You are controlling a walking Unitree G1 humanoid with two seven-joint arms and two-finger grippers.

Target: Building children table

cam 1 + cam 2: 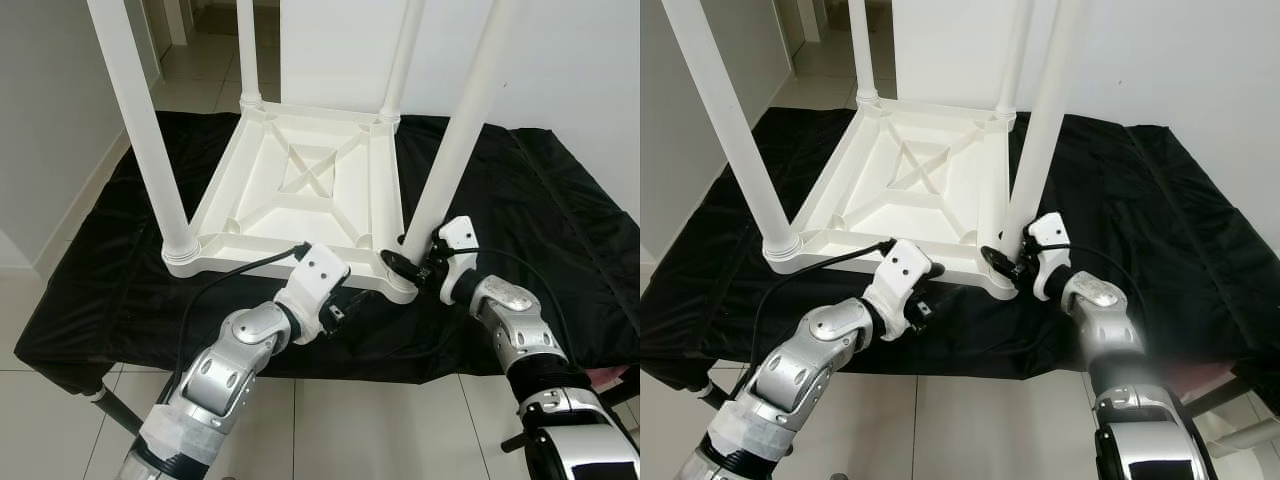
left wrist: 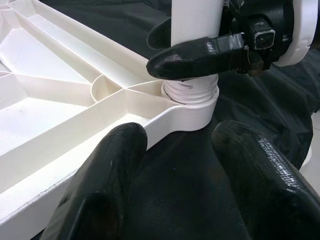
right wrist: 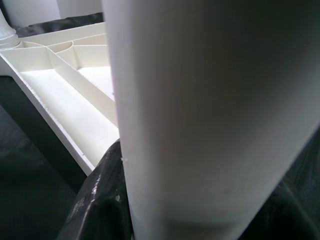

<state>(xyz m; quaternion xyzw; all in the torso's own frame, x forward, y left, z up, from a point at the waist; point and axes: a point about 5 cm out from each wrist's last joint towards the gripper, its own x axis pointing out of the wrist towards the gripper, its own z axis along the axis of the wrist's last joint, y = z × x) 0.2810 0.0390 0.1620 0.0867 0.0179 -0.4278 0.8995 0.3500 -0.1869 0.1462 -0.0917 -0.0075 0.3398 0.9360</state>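
Left eye view: tabletop (image 1: 300, 190) lies inverted on black cloth (image 1: 560, 220), sockets up; right gripper (image 1: 418, 262) pinches leg (image 1: 462, 130) at near-right socket, likely to seat it; left gripper (image 1: 338, 308), fingers spread, beside near rim, holding nothing.

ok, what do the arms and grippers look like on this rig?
Both arms are silver metallic shells with rounded joints. The left arm has a white wrapped band low down and a black cable looping to its white wrist housing. The left gripper and right gripper have long, rounded, glossy black fingers; the right also has a white wrist housing.
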